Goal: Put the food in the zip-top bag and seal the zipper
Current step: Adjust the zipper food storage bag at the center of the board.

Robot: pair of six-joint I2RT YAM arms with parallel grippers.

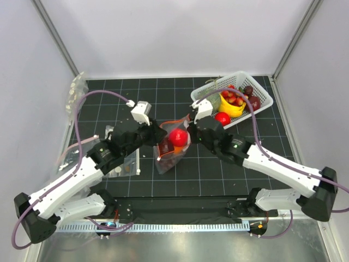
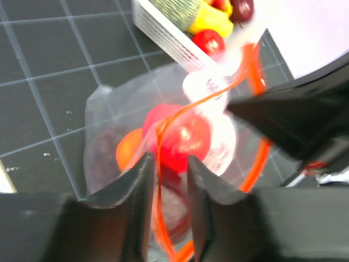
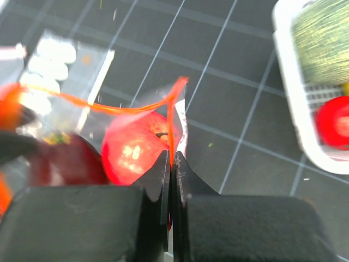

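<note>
The clear zip-top bag point(image 1: 169, 158) is held up at the middle of the mat between my two grippers, its mouth pulled wide. Inside lie a bright-red ball point(image 1: 178, 136), an orange ball point(image 2: 128, 150) and a dark red fruit point(image 3: 65, 161). My right gripper point(image 3: 172, 158) is shut on the red-orange zipper point(image 3: 109, 107) at the bag's right mouth edge, right beside the red ball point(image 3: 133, 150). My left gripper point(image 2: 169, 161) straddles the zipper point(image 2: 253, 60) at the left mouth edge, with its jaws a little apart and the strip running between them.
A white basket point(image 1: 262, 103) at the back right holds a yellow banana point(image 1: 230, 106), a green melon ball point(image 3: 322, 38) and small dark fruits. Another red ball point(image 1: 222, 118) lies inside it at the front. Clear bags of white discs point(image 1: 117, 166) lie to the left.
</note>
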